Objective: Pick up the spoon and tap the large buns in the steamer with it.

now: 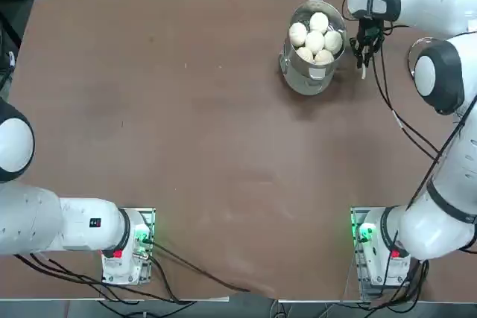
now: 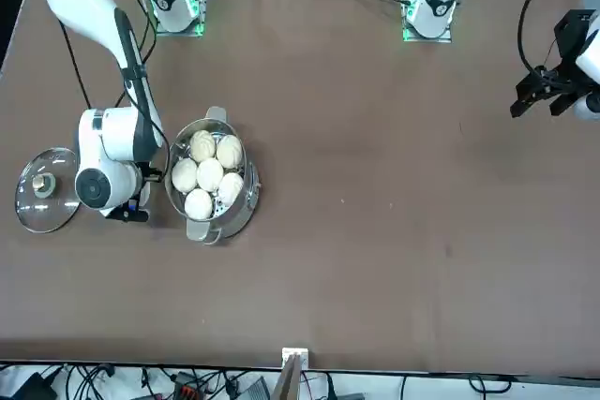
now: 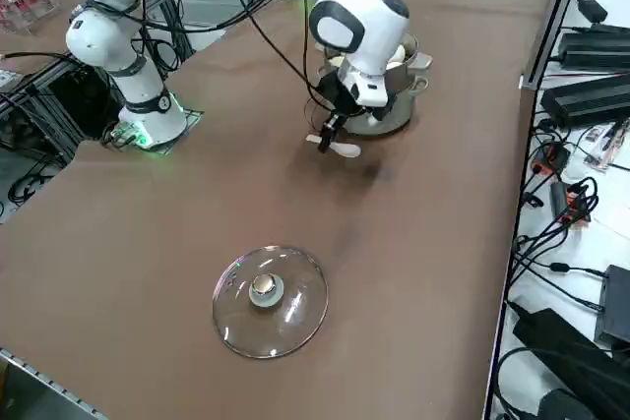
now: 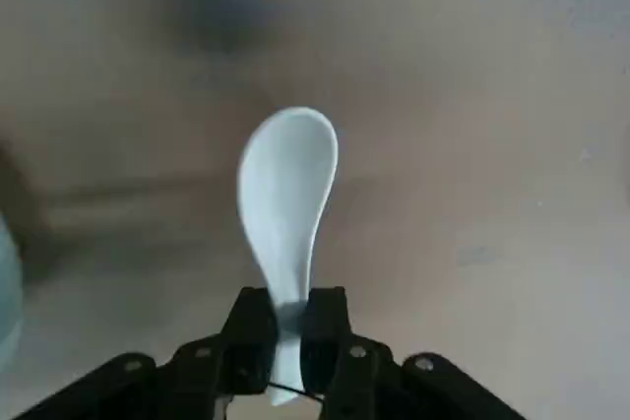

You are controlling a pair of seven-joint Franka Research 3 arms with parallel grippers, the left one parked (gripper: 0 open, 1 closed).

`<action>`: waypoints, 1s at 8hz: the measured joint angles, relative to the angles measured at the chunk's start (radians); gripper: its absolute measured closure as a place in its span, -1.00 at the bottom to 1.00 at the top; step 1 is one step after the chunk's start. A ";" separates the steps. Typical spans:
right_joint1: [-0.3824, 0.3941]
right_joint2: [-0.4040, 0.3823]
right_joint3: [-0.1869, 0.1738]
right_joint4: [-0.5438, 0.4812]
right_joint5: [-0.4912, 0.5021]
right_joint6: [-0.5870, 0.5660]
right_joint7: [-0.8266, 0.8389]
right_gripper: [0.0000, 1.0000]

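The spoon is in the middle of the right wrist view; the right gripper pinches its short handle. It looks light, stiff and smooth, so it may turn; the handle is the proper place to hold. The steamer, at upper right of the top view, has large buns, probably soft, needing gentle taps.
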 joint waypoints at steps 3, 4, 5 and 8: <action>-0.020 0.001 0.000 -0.029 0.016 0.031 -0.028 0.66; -0.021 0.004 0.001 -0.034 0.019 0.036 -0.030 0.66; -0.021 0.010 0.002 -0.038 0.020 0.043 -0.031 0.67; -0.021 0.042 0.003 -0.040 0.020 0.069 -0.046 0.67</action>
